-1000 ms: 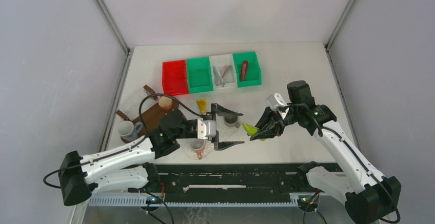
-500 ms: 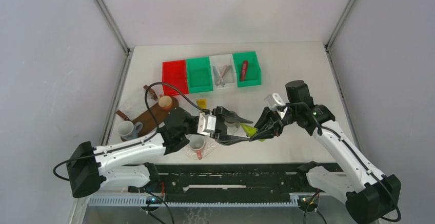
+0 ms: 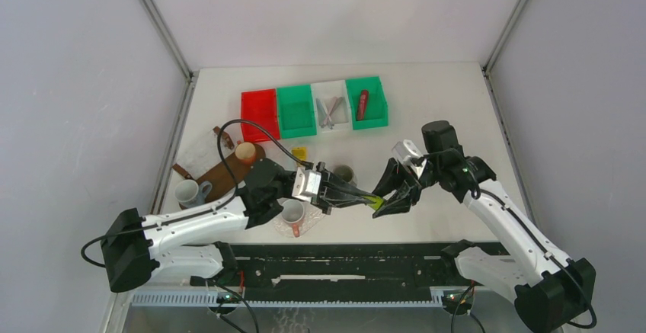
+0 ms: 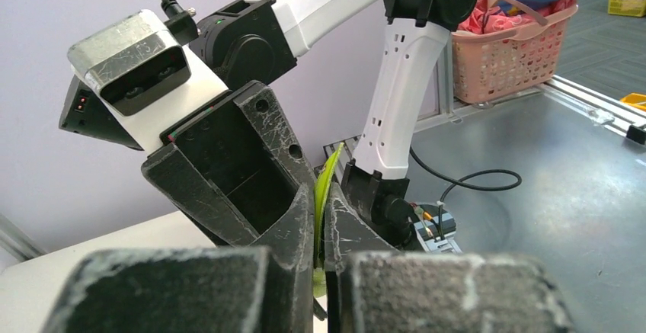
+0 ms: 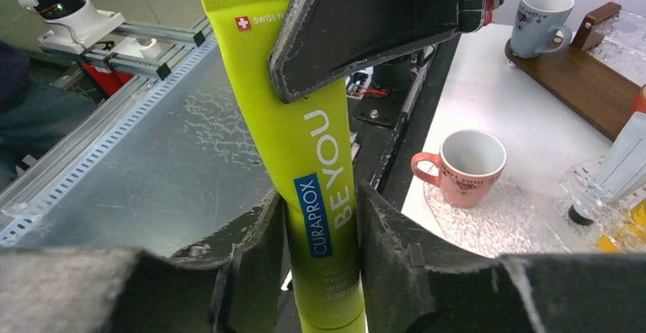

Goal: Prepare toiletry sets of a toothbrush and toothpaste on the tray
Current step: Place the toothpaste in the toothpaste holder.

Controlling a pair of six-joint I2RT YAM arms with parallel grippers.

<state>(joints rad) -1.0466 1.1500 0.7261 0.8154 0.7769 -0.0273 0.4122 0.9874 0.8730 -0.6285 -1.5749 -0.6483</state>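
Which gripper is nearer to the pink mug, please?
Left. The left gripper, pinching the green tube, is just right of the pink mug; the right gripper sits farther right, open around the same tube.

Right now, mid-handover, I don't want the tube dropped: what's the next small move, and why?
Probably draw the right gripper back off the tube. The left gripper pinches its flat faces, while the right jaws look spread beside its edges, so the left seems to carry it alone.
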